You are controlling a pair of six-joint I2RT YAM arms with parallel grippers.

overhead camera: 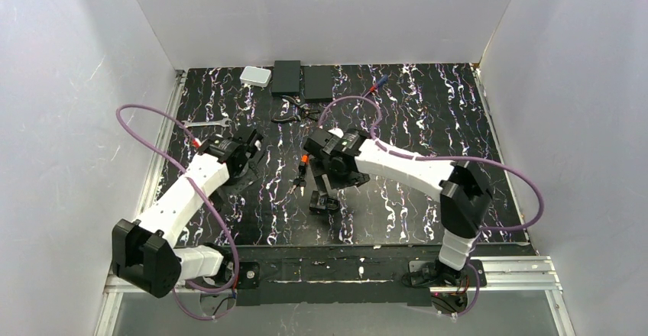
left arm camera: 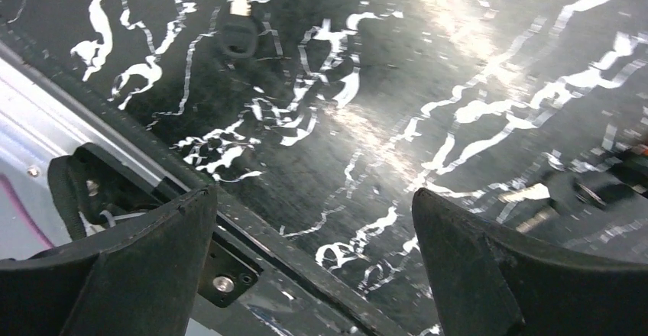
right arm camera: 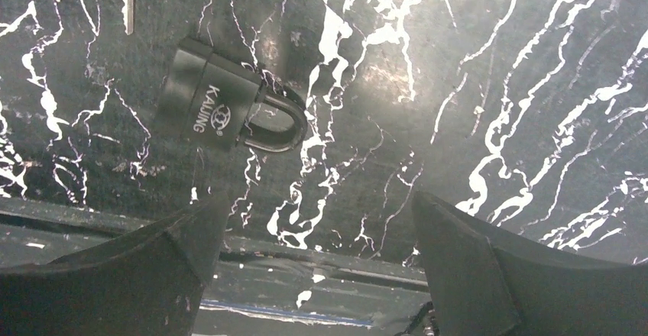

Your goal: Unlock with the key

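**Unlocking not yet begun.** The key [overhead camera: 300,174] lies loose on the surface [overhead camera: 428,114] near the black padlock [right arm camera: 221,107], whose shackle appears seated. The right hand [right arm camera: 317,214], poised over the padlock, and the left hand [left arm camera: 313,206] are both spread wide and empty, so grasping, insertion and turning all remain. The surface is black with white veining, enclosed by plain white walls [overhead camera: 321,15].
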